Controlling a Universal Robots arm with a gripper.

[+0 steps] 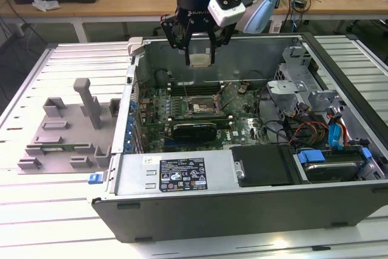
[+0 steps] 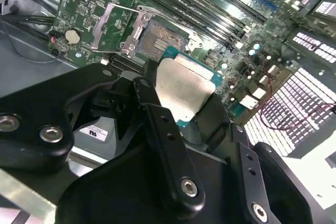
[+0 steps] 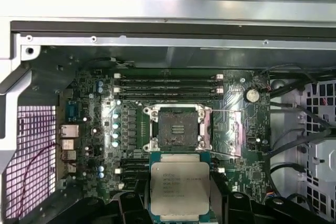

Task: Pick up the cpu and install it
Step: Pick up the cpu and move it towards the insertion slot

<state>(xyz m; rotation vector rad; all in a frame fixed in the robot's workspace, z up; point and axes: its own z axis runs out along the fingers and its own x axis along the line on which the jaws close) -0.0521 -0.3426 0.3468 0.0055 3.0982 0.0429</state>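
Carrying step: the hand (image 1: 200,54) grips the cpu (image 3: 180,187) by its edges, high above the open computer case (image 1: 254,207) and its bare socket (image 3: 176,129). Seating it, I judge, demands square alignment.

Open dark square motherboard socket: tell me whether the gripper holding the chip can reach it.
Probably yes: the black gripper, shut on the silver square cpu, hangs above the socket, its hinged metal lid open, nothing between.

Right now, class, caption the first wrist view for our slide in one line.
Black claw grips the flat square silver-topped cpu above the green motherboard, its metal-framed socket open.
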